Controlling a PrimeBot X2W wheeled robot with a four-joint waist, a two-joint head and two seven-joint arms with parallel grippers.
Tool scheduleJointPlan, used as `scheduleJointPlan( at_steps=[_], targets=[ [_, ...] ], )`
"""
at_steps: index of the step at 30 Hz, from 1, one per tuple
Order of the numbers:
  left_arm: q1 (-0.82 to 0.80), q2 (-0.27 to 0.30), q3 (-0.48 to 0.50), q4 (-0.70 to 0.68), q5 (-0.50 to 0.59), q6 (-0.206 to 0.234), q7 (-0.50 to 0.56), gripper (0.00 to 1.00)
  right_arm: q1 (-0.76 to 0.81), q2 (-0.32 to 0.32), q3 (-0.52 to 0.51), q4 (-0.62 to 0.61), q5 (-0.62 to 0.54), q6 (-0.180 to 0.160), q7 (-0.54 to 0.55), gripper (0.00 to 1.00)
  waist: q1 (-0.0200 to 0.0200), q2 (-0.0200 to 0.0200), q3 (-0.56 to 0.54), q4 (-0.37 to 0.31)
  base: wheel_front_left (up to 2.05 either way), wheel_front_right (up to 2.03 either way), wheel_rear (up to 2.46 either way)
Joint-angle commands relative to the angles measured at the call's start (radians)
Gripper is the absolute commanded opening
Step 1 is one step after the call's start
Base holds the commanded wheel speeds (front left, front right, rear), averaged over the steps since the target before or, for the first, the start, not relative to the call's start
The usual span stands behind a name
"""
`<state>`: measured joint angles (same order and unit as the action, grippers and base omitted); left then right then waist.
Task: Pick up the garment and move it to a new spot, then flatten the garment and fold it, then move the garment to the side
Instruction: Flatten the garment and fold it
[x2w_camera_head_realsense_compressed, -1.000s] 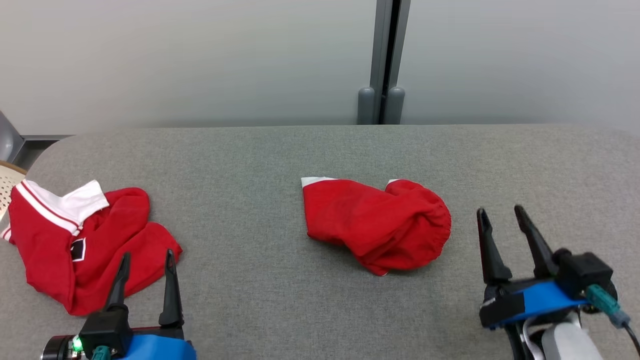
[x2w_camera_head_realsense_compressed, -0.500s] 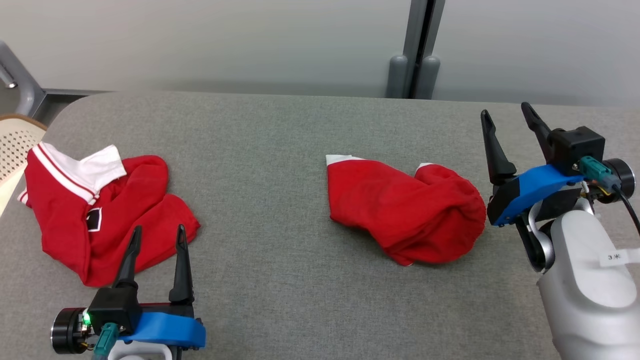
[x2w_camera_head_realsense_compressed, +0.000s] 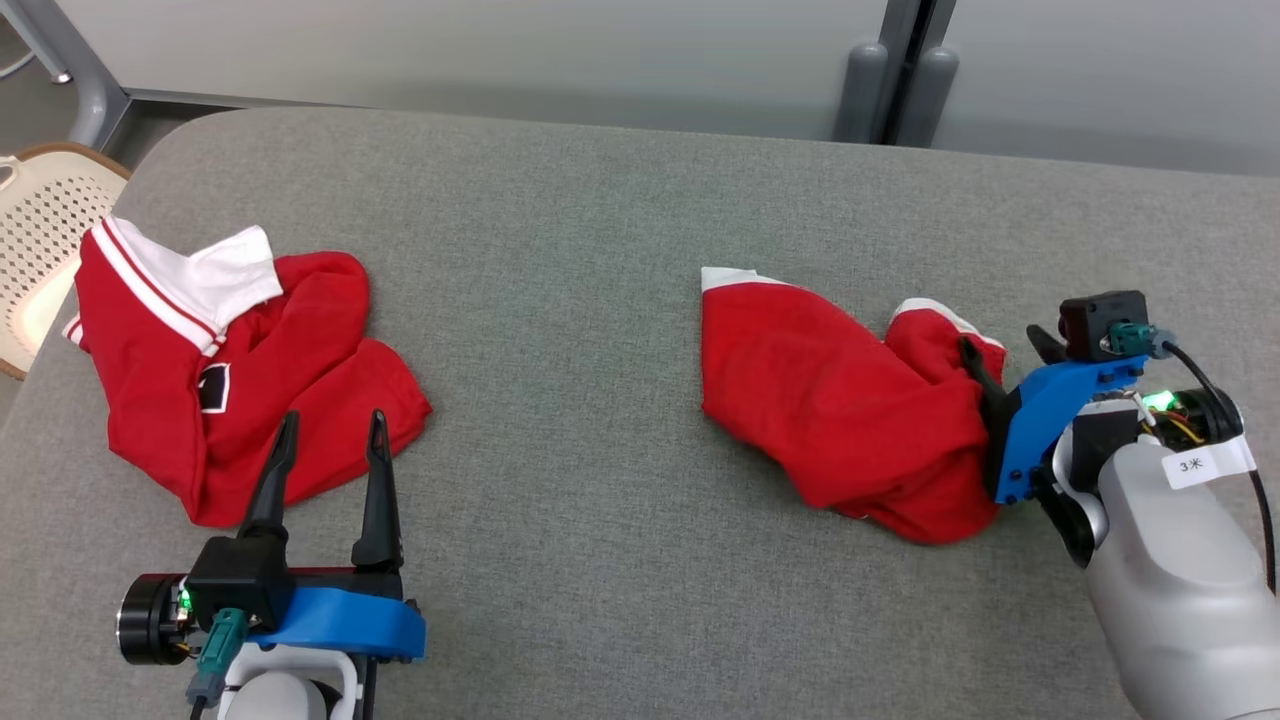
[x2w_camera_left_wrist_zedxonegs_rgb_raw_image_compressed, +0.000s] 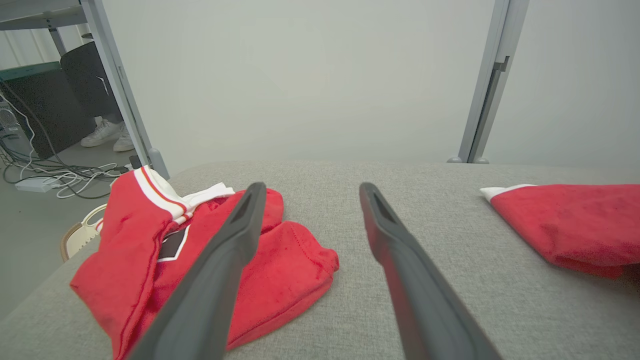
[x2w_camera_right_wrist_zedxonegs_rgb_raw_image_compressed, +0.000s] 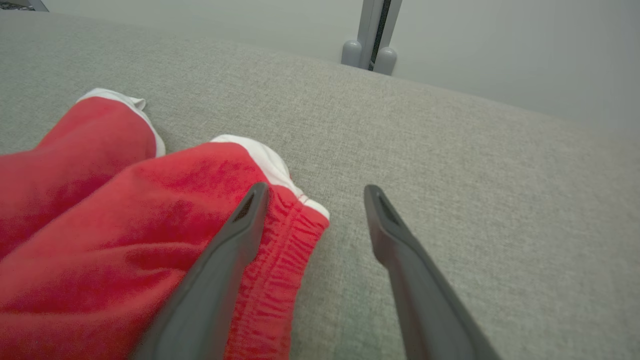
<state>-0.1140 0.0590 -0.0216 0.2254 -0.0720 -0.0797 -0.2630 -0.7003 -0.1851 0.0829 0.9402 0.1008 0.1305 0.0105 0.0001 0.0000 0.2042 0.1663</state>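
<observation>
Red garment (x2w_camera_right_wrist_zedxonegs_rgb_raw_image_compressed: 125, 225) has its elastic edge between the right gripper's (x2w_camera_right_wrist_zedxonegs_rgb_raw_image_compressed: 315, 195) spread fingers; the left gripper's (x2w_camera_left_wrist_zedxonegs_rgb_raw_image_compressed: 310, 192) spread fingers hold nothing.

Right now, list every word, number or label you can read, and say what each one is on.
"3米": on the white sticker on the right forearm.
Black patch on the red shirt at the left: too small to tell whether it carries text.
No other writing is readable.

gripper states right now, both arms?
Left gripper: open, holding nothing.
Right gripper: open, one finger over the waistband edge of the red shorts, nothing gripped.
</observation>
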Motion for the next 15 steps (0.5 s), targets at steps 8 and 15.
scheduleJointPlan(
  at_steps=[8, 15],
  targets=[
    [-0.034, -0.005, -0.013, 0.018, 0.001, -0.005, -0.003, 1.0, -0.032, 0.025, 0.033, 0.153, 0.017, 0.0, -0.026, 1.0, -0.0001, 0.0, 0.008, 0.01, 0.0, 0.0, 0.0],
    [-0.04, -0.006, -0.018, 0.025, -0.001, -0.007, -0.003, 1.0, -0.064, 0.038, 0.065, 0.231, 0.03, 0.0, -0.07, 1.0, -0.0001, 0.0, 0.01, 0.016, 0.0, 0.0, 0.0]
  ],
)
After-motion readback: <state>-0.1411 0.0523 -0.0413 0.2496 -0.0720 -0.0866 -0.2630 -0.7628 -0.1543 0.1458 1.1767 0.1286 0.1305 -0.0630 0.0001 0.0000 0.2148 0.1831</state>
